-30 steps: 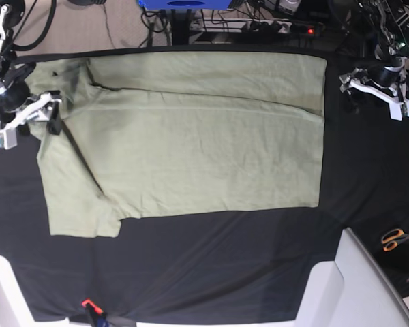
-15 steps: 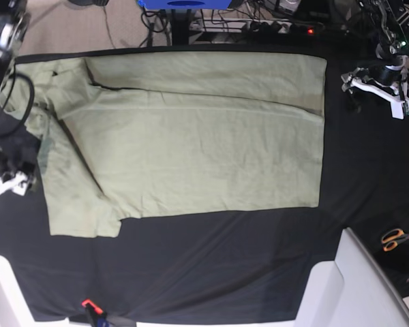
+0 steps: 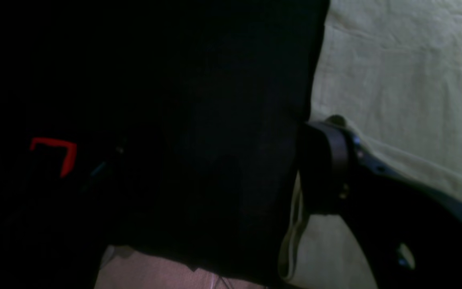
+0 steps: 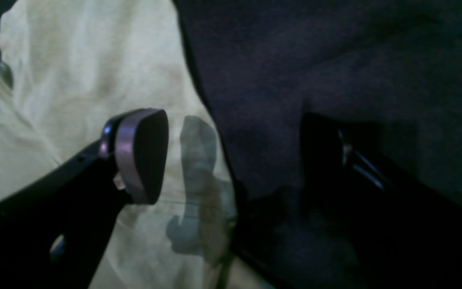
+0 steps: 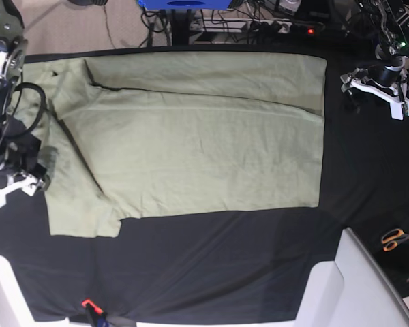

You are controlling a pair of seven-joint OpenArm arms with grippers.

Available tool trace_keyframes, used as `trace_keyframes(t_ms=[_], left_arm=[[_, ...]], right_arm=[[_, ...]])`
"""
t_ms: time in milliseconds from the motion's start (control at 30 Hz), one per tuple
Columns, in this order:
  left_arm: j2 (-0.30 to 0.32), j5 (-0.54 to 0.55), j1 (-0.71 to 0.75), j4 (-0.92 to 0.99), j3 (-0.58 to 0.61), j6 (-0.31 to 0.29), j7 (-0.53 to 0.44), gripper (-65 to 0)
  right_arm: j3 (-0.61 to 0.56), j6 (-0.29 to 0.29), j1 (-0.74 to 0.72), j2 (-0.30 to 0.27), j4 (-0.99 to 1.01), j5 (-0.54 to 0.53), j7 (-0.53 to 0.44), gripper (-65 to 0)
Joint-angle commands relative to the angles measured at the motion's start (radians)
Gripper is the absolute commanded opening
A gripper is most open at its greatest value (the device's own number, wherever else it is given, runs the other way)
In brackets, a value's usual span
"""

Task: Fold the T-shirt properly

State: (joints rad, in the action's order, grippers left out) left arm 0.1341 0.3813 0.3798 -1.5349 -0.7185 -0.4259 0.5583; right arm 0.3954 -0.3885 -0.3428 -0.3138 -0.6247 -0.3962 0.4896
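The pale sage-green T-shirt [image 5: 191, 136] lies flat on the black cloth [image 5: 211, 266], hem to the right and a sleeve [image 5: 82, 214] at the lower left. Its far long side is folded over. My right gripper [image 5: 19, 178] is open at the shirt's left edge. In the right wrist view [image 4: 231, 160] one finger [image 4: 140, 156] is over the shirt [image 4: 74, 80] and the other is over the black cloth. My left gripper [image 5: 375, 94] hovers open over black cloth, right of the hem's far corner. One of its fingers [image 3: 327, 168] shows by the shirt's edge [image 3: 407, 80].
Orange-handled scissors [image 5: 395, 238] lie at the right edge. White bins stand at the front right [image 5: 354, 286] and front left [image 5: 0, 293]. A small red-tipped tool [image 5: 88, 304] sits at the front. Cables and a power strip [image 5: 286, 27] run behind the table.
My right gripper moved from beside the far left sleeve down along the shirt's left edge toward the front, then in slightly onto that edge. The left gripper and the shirt stayed put.
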Motion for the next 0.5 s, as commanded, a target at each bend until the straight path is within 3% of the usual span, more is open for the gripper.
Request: trace_keyframes(t_ms=[0, 100, 267, 467], left_arm=[[0.014, 0.011, -0.002, -0.014, -0.006, -0.006, -0.022, -15.5], [0.014, 0.011, -0.002, -0.014, -0.006, -0.006, -0.022, -15.5], [0.016, 0.011, -0.003, -0.014, -0.006, -0.006, -0.022, -15.5], [0.012, 0.009, -0.021, -0.011, -0.006, -0.006, -0.022, -15.5]], right_arm=[[0.001, -0.008, -0.017, -0.006, -0.01, -0.01, 0.017, -16.8], [0.001, -0.042, -0.016, -0.005, -0.01, -0.01, 0.019, -17.4], [-0.006, -0.051, -0.016, -0.005, -0.01, -0.01, 0.019, -29.4], [-0.154, -0.051, -0.014, -0.005, -0.044, -0.017, 0.013, -31.4]])
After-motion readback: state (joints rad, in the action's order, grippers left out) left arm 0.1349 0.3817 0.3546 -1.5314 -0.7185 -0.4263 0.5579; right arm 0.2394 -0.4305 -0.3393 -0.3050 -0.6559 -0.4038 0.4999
